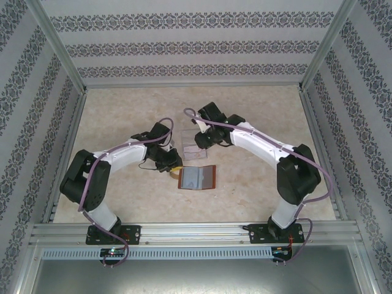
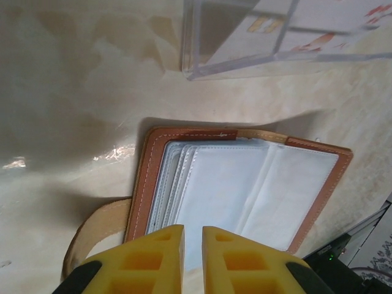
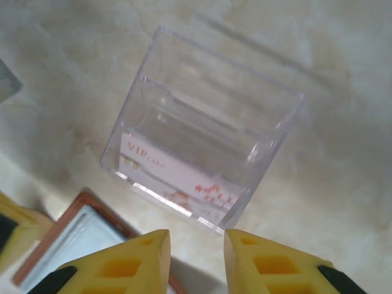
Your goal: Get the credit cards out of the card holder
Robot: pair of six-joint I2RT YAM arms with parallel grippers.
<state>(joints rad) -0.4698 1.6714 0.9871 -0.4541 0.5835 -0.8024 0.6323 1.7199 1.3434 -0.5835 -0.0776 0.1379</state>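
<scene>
Plainly, the left pincer (image 2: 193,237) is closed to a thin slit, its yellow tips hovering just above the left edge of the open card holder (image 2: 245,184), beside the strap tab (image 2: 92,226). The card holder lies flat around the middle of the desk (image 1: 257,122), a little toward its near edge. The right pincer (image 3: 197,242) stands partly open with nothing between its tips, above the near corner of the clear tray (image 3: 269,147), which sits just behind the card holder. One credit card (image 3: 177,177) lies inside that tray.
</scene>
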